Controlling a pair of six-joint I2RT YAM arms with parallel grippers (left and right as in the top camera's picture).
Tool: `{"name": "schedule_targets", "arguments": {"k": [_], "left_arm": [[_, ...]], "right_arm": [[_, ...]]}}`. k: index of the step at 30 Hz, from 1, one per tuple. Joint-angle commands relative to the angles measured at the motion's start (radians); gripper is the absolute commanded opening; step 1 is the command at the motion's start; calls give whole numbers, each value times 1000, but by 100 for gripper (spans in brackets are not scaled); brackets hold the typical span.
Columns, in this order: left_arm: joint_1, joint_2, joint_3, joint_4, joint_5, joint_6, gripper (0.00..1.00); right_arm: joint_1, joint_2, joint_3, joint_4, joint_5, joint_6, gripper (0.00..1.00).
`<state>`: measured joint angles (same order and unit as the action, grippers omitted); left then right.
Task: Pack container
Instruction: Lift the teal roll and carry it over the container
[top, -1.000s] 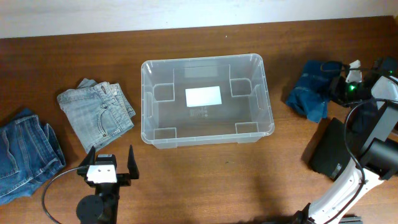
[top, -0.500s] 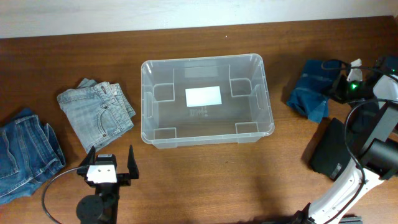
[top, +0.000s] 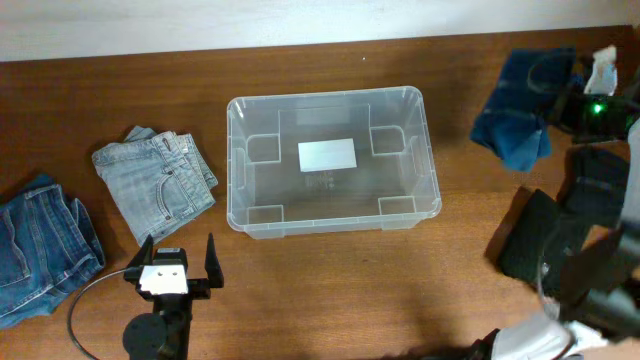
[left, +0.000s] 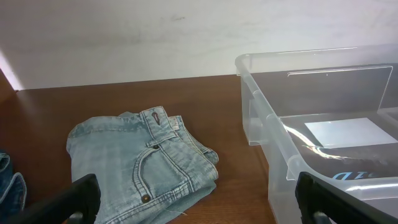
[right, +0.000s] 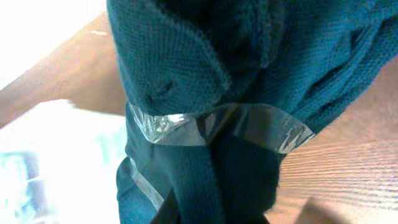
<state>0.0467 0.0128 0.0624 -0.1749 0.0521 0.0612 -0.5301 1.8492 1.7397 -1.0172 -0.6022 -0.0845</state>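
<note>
Right jaws: pressed together, pinching a bunch of the blue knit top (top: 512, 118), well to the right of the container (top: 233, 170)
Left jaws: spread wide, low at the front of the worktop (top: 330, 300)
Container: upright at mid-worktop, white label on its bottom
Light jeans (top: 155, 185): folded, left of the container, not touching it
Dark jeans (top: 35, 245): at the far left edge

**One camera high, two riding the wrists**

The overhead camera looks straight down from well above the table (top: 330, 290) and takes in both arms. The left wrist camera sits low behind the left gripper (left: 199, 202), facing level past its wide-apart jaws. The light jeans (left: 140, 158) ahead of them and the container (left: 258, 118) ahead-right also show overhead. The right wrist camera is pressed close to the teal knit garment (right: 186, 56) pinched in the jaws of the right gripper (right: 214, 130).
</note>
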Motion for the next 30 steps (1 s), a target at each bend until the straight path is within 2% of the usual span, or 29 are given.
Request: {"name": "schedule_targets", "arguments": {"k": [1,5,10,15,21,30], "left_arm": [[5,-7,-10,2,-4,16,100],[5,-7,-10,2,-4,16,100],[4,-7,-10,2,-4,16,100],[4,-7,-10,2,-4,16,100],[5,-7,-11,2,-4,16,100],[4,-7,-10,2,-4,16,100]], "right_arm": [[98,-198,37,-58,-71,6,4],[245,-318,37,-103,-71,72,4],[471,-349,37,-105,-52,198,4],[685,-307,37,-92,108,316,4],[894,-235,37,16,226,452,4],[1062,-84,37,134,306,572,4]]}}
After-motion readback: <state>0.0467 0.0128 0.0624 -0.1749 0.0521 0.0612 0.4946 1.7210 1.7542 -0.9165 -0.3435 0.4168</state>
